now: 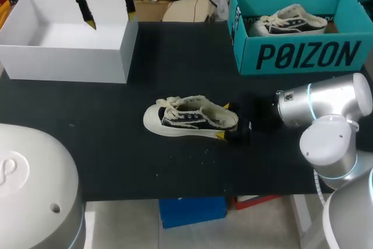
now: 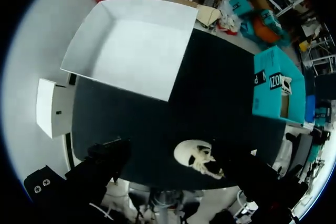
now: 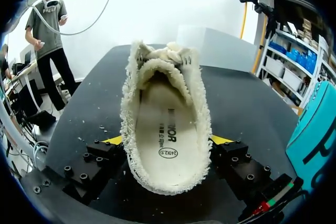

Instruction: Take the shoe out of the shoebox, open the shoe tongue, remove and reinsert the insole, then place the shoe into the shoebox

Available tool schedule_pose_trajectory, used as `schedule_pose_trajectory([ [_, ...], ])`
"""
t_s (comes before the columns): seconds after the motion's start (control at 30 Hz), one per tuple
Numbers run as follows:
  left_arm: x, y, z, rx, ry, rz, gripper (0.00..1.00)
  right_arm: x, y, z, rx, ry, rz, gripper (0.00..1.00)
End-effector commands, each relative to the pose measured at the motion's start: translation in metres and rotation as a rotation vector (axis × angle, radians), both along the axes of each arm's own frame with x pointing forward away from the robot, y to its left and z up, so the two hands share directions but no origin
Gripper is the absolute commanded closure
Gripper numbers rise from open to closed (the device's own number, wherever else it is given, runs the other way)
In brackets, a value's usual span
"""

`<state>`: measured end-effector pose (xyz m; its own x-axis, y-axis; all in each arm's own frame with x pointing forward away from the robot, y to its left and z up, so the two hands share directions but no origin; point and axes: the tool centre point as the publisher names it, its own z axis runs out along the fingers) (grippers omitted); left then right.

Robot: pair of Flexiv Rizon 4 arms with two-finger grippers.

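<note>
**Black table [image 1: 116, 161]: shoe [image 1: 189, 118] gripped at heel**

The shoe stood on its sole at mid-table, long axis left-right, toe pointing left. Its heel faced the right hand [image 1: 224, 122], which clasped it from both sides. The left hand [image 1: 88, 18] hung released over the white box [image 1: 64, 33], well apart.

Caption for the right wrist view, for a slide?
Jaws shut on the shoe at its heel, insole lying inside, on the black table.
</note>
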<state>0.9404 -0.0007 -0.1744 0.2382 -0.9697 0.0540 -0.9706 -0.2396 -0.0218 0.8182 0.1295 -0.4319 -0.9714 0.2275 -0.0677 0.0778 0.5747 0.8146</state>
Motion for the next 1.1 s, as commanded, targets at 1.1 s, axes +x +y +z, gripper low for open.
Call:
schedule_pose_trajectory([
  [1.1,-0.054,-0.043,0.003,-0.086,-0.075,-0.107,0.00,0.001,0.000,0.000,-0.003,0.003,0.000,1.00],
])
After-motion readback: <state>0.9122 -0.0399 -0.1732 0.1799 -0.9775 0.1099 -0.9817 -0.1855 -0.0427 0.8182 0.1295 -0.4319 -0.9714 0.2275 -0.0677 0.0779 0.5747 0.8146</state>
